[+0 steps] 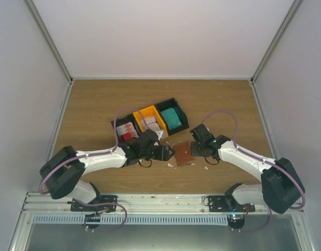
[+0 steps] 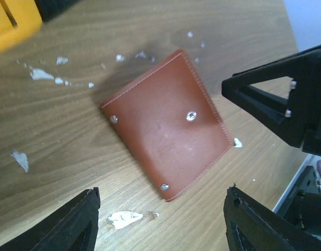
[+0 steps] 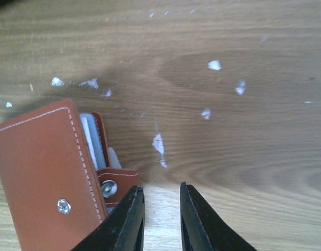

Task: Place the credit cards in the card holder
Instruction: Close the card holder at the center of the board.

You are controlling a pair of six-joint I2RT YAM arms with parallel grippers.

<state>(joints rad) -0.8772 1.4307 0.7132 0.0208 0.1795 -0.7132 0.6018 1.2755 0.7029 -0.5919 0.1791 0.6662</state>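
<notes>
The reddish-brown card holder (image 1: 183, 153) lies folded shut on the table between my two grippers. In the left wrist view it (image 2: 168, 123) shows its outer face with three metal studs. My left gripper (image 2: 163, 222) is wide open and empty, just short of its near corner. In the right wrist view the card holder (image 3: 40, 172) is at the lower left, with pale card edges (image 3: 92, 138) showing inside and a snap tab (image 3: 116, 185) sticking out. My right gripper (image 3: 161, 219) stands beside that tab, jaws a narrow gap apart and empty. More credit cards sit in the bins: red and white (image 1: 128, 130), white (image 1: 151, 123), teal (image 1: 172, 119).
Three joined bins, black (image 1: 116, 125), orange (image 1: 145, 111) and black (image 1: 171, 101), stand behind the left gripper. Small white scraps (image 2: 121, 218) dot the wood around the card holder. The right gripper (image 2: 286, 99) shows at the right of the left wrist view.
</notes>
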